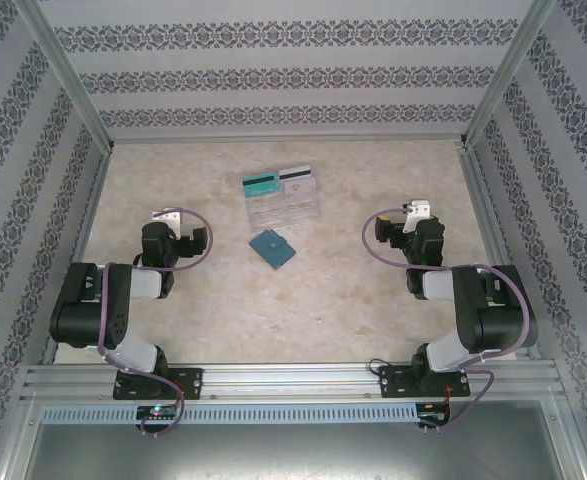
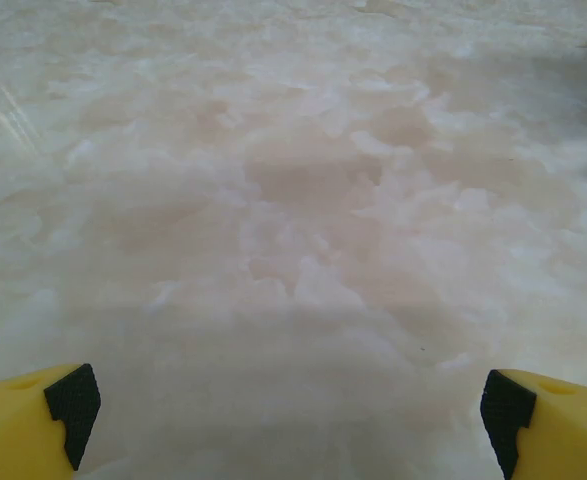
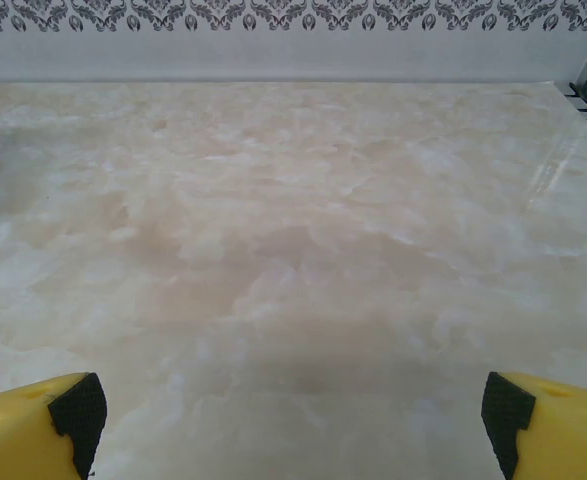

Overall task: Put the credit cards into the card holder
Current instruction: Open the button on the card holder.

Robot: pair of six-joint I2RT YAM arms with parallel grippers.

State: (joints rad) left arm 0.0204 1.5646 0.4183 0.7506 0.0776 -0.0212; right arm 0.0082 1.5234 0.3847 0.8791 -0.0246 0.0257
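Note:
In the top view, a teal-green credit card (image 1: 260, 183) and a white credit card (image 1: 296, 177) with a dark stripe lie side by side at the middle back of the table. The closed teal-blue card holder (image 1: 273, 247) lies nearer, tilted, at the centre. My left gripper (image 1: 173, 235) rests left of the holder and my right gripper (image 1: 413, 228) rests to its right, both well apart from it. In the wrist views, the left gripper (image 2: 288, 425) and the right gripper (image 3: 288, 425) stand open over bare table, their yellow fingers (image 2: 33, 420) (image 3: 548, 420) at the frame corners.
Clear plastic trays (image 1: 284, 208) lie between the cards and the card holder. Patterned walls with metal posts (image 1: 68, 85) enclose the marble-look table (image 1: 303, 310) on three sides. A metal rail (image 1: 293, 380) runs along the near edge by the arm bases.

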